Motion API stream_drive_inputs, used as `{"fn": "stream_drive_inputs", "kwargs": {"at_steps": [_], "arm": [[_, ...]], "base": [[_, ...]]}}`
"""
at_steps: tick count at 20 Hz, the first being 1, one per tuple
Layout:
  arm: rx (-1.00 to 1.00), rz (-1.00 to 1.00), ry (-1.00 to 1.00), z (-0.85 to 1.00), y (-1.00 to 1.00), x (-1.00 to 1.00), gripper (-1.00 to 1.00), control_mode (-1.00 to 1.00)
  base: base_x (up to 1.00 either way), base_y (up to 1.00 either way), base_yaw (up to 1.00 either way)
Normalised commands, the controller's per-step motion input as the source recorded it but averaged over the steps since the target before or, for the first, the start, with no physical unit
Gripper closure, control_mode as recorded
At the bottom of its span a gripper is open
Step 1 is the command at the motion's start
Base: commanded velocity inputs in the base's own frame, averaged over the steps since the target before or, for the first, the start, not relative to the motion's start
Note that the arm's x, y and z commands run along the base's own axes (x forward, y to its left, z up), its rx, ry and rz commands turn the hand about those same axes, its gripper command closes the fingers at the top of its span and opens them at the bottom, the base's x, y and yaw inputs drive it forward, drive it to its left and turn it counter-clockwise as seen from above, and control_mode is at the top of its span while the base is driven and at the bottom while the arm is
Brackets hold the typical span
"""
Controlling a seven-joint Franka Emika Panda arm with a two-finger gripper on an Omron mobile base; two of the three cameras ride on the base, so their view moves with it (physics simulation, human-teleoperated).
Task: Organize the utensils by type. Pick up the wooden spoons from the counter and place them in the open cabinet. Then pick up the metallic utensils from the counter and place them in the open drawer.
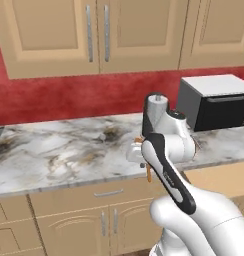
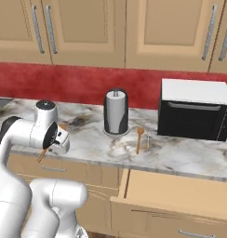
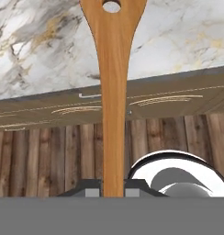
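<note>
Counter [image 3: 40,41] edge, jaws clamping wooden spoon [image 3: 113,92]

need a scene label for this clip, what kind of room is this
A kitchen, simulated by the look of it: a long marble counter under tan wall cabinets, with a black-and-white toaster oven, a paper towel roll and a wooden spoon lying on it.
</note>
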Motion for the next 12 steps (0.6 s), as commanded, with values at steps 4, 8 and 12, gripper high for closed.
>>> {"fn": "stream_drive_inputs", "kwargs": {"at_steps": [4,8,12], "arm": [[0.00,0.00,0.00,0.00,0.00,0.00,1.00,1.00],[0.00,0.00,0.00,0.00,0.00,0.00,1.00,1.00],[0.00,0.00,0.00,0.00,0.00,0.00,1.00,1.00]], "base": [[-0.64,0.00,0.00],[-0.46,0.01,0.23],[-0.38,0.00,0.49]]}}
